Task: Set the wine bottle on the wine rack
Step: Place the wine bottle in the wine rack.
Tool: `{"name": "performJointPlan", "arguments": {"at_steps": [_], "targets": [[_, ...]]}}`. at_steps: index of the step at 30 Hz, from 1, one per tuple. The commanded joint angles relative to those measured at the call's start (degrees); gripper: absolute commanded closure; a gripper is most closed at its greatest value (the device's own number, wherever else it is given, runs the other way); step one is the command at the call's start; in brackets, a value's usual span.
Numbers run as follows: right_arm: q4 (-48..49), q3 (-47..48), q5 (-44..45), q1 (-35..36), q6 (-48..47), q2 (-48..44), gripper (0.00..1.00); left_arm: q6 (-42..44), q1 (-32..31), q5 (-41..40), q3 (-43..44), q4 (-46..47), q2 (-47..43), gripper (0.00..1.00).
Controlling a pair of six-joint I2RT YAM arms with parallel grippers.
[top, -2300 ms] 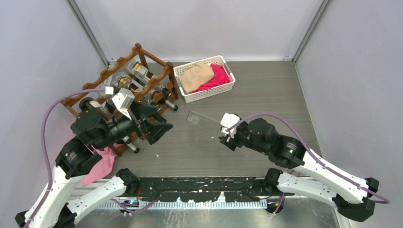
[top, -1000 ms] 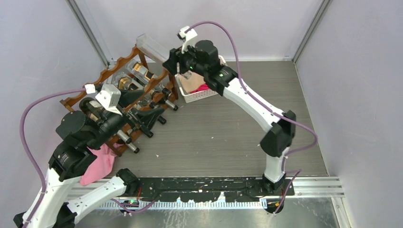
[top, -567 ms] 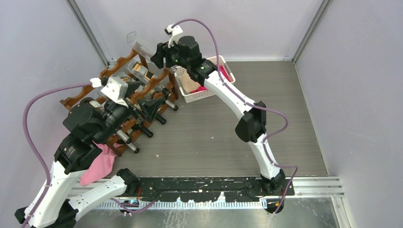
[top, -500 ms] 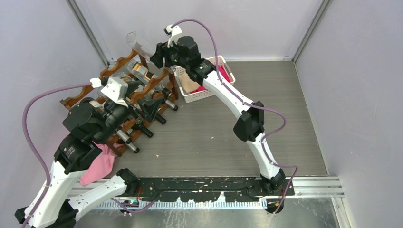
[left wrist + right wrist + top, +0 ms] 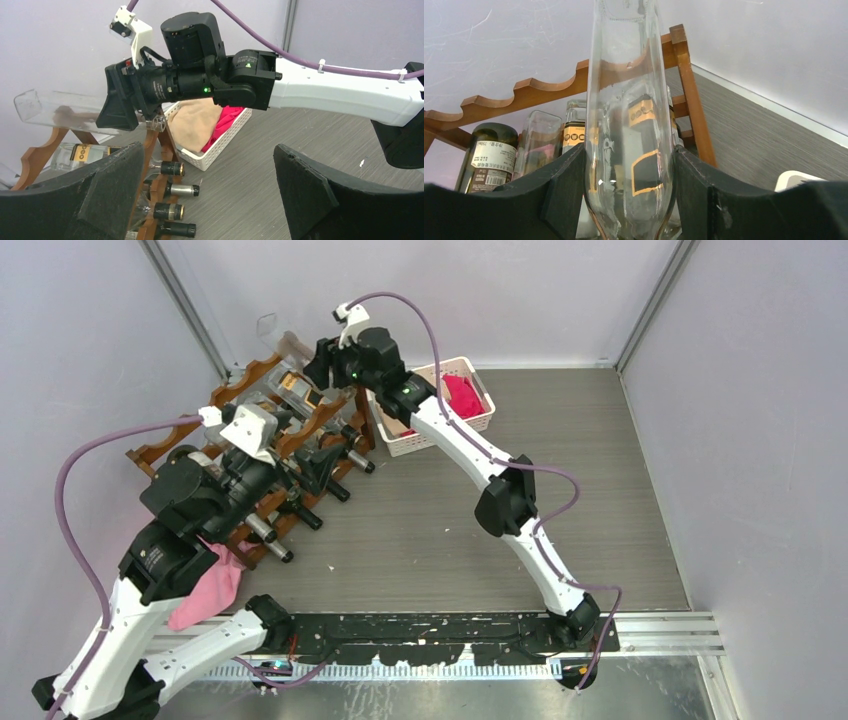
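My right gripper [image 5: 318, 358] is shut on a clear, empty wine bottle [image 5: 283, 340] and holds it over the back top corner of the reddish-brown wine rack [image 5: 225, 390]. In the right wrist view the wine bottle [image 5: 629, 115] stands between both pads [image 5: 569, 190], its base pointing up past the rack's scalloped top rail [image 5: 539, 87]. The left wrist view shows the wine bottle [image 5: 60, 111] lying level just above the wine rack's post [image 5: 155, 145]. My left gripper [image 5: 312, 468] is open and empty in front of the rack, apart from the bottle necks.
Several bottles [image 5: 300, 390] lie in the rack, necks [image 5: 175, 190] pointing out toward the table. A white basket [image 5: 450, 435] with tan and pink cloths stands right of the rack. A pink cloth [image 5: 205, 590] lies by my left arm. Walls close in behind and left.
My right arm has lifted the wine bottle from over the table's middle up and left to the rack's back top corner. The left gripper has stayed open near the rack's front.
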Motion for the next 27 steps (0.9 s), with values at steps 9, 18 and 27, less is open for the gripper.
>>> {"name": "performJointPlan", "arguments": {"at_steps": [9,18,27], "targets": [[9.4,6.7,4.3,2.1,-2.6,1.1,0.99,1.5,0.8,-1.3,-1.2,3.3,-1.1,0.0],[6.2,5.2,6.4,3.3,-9.6,0.1,0.9,1.5,1.4,-1.0,-1.9,3.5,-1.5,0.0],[4.8,5.0,9.6,4.0,-12.7,0.8,0.7,1.6,1.8,-0.9,-2.1,3.6,-1.8,0.0]]}}
